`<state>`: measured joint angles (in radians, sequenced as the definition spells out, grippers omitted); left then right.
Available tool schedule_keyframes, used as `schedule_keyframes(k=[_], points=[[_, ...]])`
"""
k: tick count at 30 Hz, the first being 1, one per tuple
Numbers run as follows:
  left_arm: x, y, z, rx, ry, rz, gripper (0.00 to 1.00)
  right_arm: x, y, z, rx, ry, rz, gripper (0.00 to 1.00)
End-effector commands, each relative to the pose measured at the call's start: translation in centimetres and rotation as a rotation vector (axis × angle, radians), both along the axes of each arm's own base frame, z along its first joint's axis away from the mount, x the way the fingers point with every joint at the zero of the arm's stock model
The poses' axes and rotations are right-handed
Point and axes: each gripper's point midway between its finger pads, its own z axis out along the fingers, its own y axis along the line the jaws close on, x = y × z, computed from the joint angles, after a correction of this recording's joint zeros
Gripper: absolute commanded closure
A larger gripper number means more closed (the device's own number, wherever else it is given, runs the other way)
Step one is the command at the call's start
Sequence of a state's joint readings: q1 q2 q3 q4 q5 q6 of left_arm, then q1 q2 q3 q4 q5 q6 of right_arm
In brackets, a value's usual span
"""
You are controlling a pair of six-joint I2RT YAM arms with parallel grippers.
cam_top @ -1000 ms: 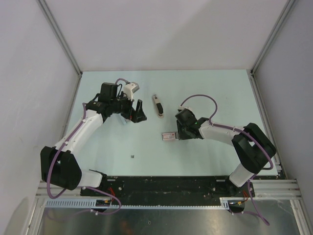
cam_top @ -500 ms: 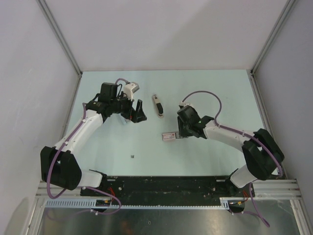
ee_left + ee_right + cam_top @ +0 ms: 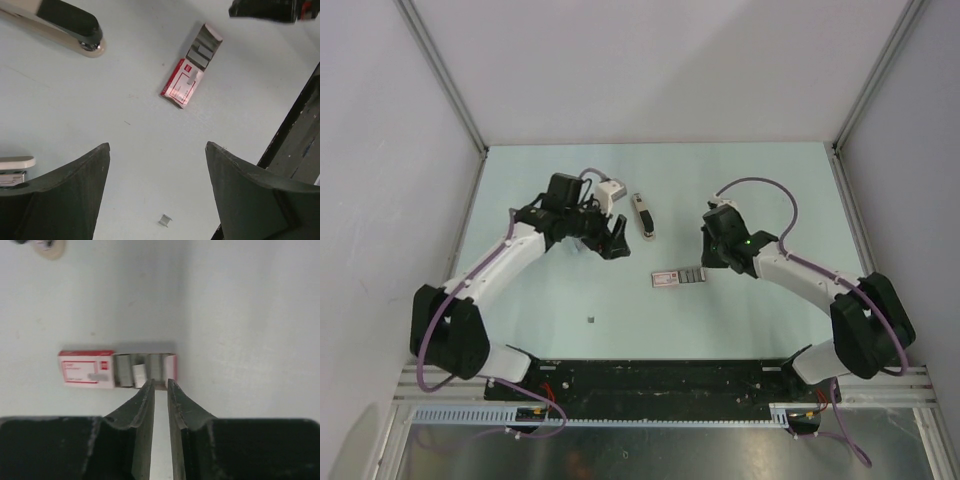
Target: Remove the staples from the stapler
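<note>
The stapler (image 3: 643, 216) lies on the table between the two arms; its dark and beige end shows in the left wrist view (image 3: 70, 25) and its beige tip in the right wrist view (image 3: 50, 247). My left gripper (image 3: 613, 237) hovers just left of it, open and empty (image 3: 157, 146). My right gripper (image 3: 708, 262) points at a red and white staple box (image 3: 87, 369). Its jaws (image 3: 160, 382) stand a narrow gap apart with nothing between them, tips just short of the box's pulled-out tray (image 3: 145, 370), which holds staple strips.
The staple box (image 3: 677, 276) lies right of centre, also in the left wrist view (image 3: 190, 75). A loose staple piece (image 3: 591, 320) (image 3: 165, 219) rests near the front. The black base rail (image 3: 660, 375) runs along the near edge. Grey walls enclose the table.
The right gripper has drawn back to the right from the staple box and its jaws have narrowed. The left arm has shifted right toward the stapler, its jaws closing slightly.
</note>
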<state>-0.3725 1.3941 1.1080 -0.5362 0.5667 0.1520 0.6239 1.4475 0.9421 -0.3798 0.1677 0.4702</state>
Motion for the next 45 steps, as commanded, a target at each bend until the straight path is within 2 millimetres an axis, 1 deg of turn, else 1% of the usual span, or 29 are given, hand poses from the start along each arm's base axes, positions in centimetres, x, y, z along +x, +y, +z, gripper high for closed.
schedule_keyframes(k=[1,4,9,11,16,20,26,32,37,45], points=[[-0.7,-1.3,-3.1,0.097,-0.039,-0.142,0.19,0.4,-1.6,-2.0,0.057,0.046,-0.048,0.77],[-1.2,-2.2,-5.1,0.159,-0.037,-0.204,0.21,0.5,-1.8,-2.9,0.111,0.066,-0.059,0.74],[-1.2,-3.5,-8.1,0.261,-0.034,-0.274,0.24,0.3,-1.1,-4.5,0.226,0.117,-0.046,0.73],[-0.9,-3.8,-9.1,0.295,-0.034,-0.292,0.25,0.3,-0.8,-5.0,0.276,0.133,-0.046,0.73],[-0.3,-4.6,-10.7,0.364,-0.045,-0.325,0.27,0.8,-0.7,-6.1,0.362,0.158,-0.05,0.75],[0.2,-5.0,-11.8,0.406,-0.053,-0.342,0.28,0.8,-0.8,-6.6,0.403,0.17,-0.053,0.78],[0.9,-5.4,-13.0,0.442,-0.05,-0.35,0.3,0.6,-0.6,-6.7,0.431,0.17,-0.039,0.81],[0.5,-5.6,-14.0,0.47,-0.045,-0.371,0.3,0.5,-0.5,-6.4,0.44,0.164,-0.027,0.83],[0.6,-5.7,-14.5,0.482,-0.046,-0.378,0.3,0.2,-0.2,-6.4,0.453,0.168,-0.019,0.84],[0.7,-5.7,-15.1,0.494,-0.049,-0.383,0.31,-0.1,0.9,-6.4,0.459,0.17,0.001,0.85]])
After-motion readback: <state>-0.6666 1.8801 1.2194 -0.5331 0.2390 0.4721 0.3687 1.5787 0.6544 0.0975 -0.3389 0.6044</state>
